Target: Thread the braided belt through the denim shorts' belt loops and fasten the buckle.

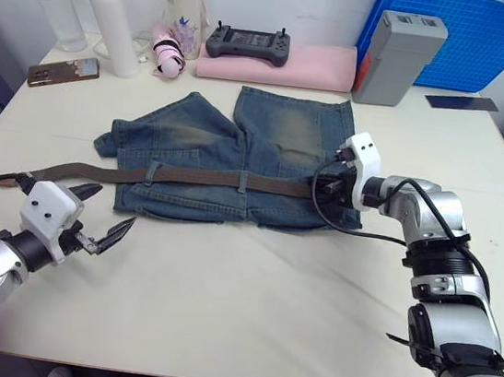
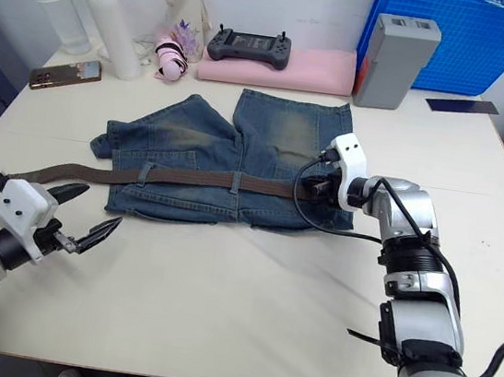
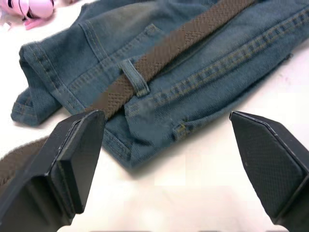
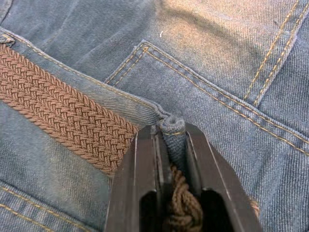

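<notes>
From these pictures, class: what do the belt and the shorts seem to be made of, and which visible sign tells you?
The braided belt: seemingly woven brown cord or fabric, matte; interlaced strands show. The denim shorts: faded blue denim, judging by the twill weave, tan stitching and worn yellowish patches.

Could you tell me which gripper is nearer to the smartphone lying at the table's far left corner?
Left. The left gripper hovers open over the table's near left edge, on the same side as the smartphone. The right gripper is across the table, pinching a belt loop on the denim shorts.
</notes>
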Tool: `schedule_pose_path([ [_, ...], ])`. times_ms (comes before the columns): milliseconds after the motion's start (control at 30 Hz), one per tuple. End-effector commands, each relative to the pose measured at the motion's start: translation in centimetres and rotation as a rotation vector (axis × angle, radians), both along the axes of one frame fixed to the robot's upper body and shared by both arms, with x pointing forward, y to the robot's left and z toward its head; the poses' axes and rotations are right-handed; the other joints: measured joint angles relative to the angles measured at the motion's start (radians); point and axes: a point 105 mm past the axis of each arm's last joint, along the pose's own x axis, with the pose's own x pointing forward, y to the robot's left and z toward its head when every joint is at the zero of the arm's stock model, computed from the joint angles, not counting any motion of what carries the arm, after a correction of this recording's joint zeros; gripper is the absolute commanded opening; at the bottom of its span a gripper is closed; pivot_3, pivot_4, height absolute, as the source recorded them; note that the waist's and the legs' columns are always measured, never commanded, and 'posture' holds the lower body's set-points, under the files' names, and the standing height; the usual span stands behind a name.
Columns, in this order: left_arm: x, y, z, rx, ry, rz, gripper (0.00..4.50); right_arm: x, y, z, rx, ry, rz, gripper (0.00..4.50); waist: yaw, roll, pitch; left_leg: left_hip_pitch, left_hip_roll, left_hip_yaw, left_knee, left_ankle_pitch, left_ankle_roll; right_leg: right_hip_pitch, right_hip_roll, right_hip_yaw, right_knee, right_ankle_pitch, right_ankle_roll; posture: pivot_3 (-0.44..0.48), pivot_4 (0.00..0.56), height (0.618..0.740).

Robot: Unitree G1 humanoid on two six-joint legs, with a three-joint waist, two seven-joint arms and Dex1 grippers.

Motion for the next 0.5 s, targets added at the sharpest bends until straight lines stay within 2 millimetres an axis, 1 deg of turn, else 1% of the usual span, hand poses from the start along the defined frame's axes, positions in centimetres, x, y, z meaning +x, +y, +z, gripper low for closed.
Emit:
schedule_pose_path([
  [33, 1.2, 0.9, 2.2, -0.055, -0.021, -0.023, 4.50, -0.2, 0.2, 1.0, 0.016, -0.041, 0.015, 0.02, -0.001, 0.000, 0.000, 0.000, 0.000, 0.000, 0.000, 0.000, 0.000, 0.000, 0.000, 0.000, 0.000, 0.000, 0.000, 0.000, 0.150, 0.739],
  [100, 2.6, 2.2, 3.2, -0.175, 0.013, -0.015, 4.50, -0.4, 0.2, 1.0, 0.022, -0.045, 0.013, 0.02, -0.001, 0.000, 0.000, 0.000, 0.000, 0.000, 0.000, 0.000, 0.000, 0.000, 0.000, 0.000, 0.001, 0.000, 0.000, 0.000, 0.150, 0.739],
  [200, 4.4, 3.4, 3.5, -0.264, 0.101, -0.027, 4.50, -0.5, 0.3, 0.8, 0.022, -0.050, 0.013, 0.02, -0.006, 0.000, 0.000, 0.001, 0.000, 0.000, 0.000, 0.000, 0.000, -0.001, 0.000, 0.000, 0.002, 0.000, 0.000, 0.000, 0.150, 0.739],
  [267, 5.1, 3.7, 3.2, -0.299, 0.173, -0.052, 4.50, -0.6, 0.4, 0.7, 0.020, -0.053, 0.014, 0.02, -0.013, 0.000, 0.000, 0.001, 0.000, 0.001, -0.001, 0.000, 0.000, -0.001, 0.001, 0.001, 0.002, 0.000, 0.000, 0.000, 0.150, 0.739],
  [367, 6.8, 4.5, 3.2, -0.459, 0.256, -0.066, 4.50, -0.8, 0.8, 0.6, 0.021, -0.061, 0.021, 0.02, -0.018, 0.000, 0.000, 0.001, -0.001, 0.000, -0.002, 0.000, 0.000, -0.001, 0.000, 0.001, 0.003, 0.000, 0.000, 0.000, 0.150, 0.739],
  [433, 7.9, 4.4, 3.7, -0.577, 0.295, -0.099, 4.50, -1.0, 1.0, 0.5, 0.020, -0.065, 0.027, 0.02, -0.022, 0.000, 0.000, 0.001, -0.001, -0.001, -0.001, 0.000, 0.000, -0.001, 0.001, 0.000, 0.004, 0.000, 0.000, 0.000, 0.150, 0.739],
  [500, 8.9, 4.4, 3.9, -0.632, 0.320, -0.107, 4.50, -1.2, 1.1, 0.5, 0.022, -0.066, 0.029, 0.02, -0.026, -0.001, 0.000, 0.001, -0.001, -0.001, 0.000, 0.000, 0.000, -0.001, 0.001, 0.000, 0.005, 0.000, 0.000, 0.000, 0.150, 0.739],
])
